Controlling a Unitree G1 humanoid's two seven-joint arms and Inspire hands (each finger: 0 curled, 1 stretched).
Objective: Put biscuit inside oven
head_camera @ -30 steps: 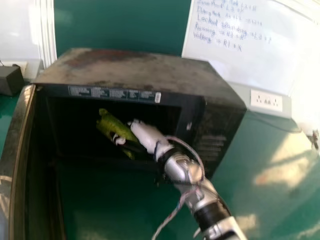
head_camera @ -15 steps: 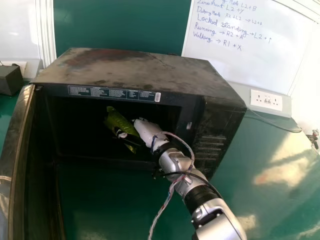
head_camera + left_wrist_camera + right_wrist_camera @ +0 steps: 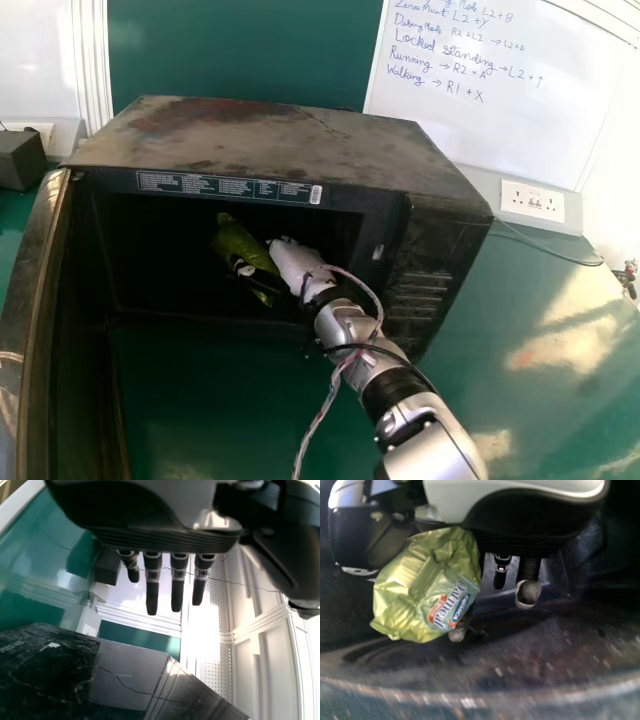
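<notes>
We've got the shiny green foil biscuit pkt (image 3: 240,248) inside the boxy dark metal oven (image 3: 270,150), long axis slanting far-L to near-R, far end pointing back & L, grasped btwn thumb & fingers of our white-and-black R hand (image 3: 293,264). R wrist view gives us the pkt's printed label (image 3: 451,610), head view the oven's dark flat door (image 3: 28,270) swung open at L. Our black-and-grey L hand (image 3: 150,537), empty w/ straight fingers, is in L wrist view.

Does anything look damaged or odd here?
The top of the oven has a reddish-brown patch toward the back left, possibly rust or grime, which looks shabby. The biscuit packet is crinkled, but I see no spill.
</notes>
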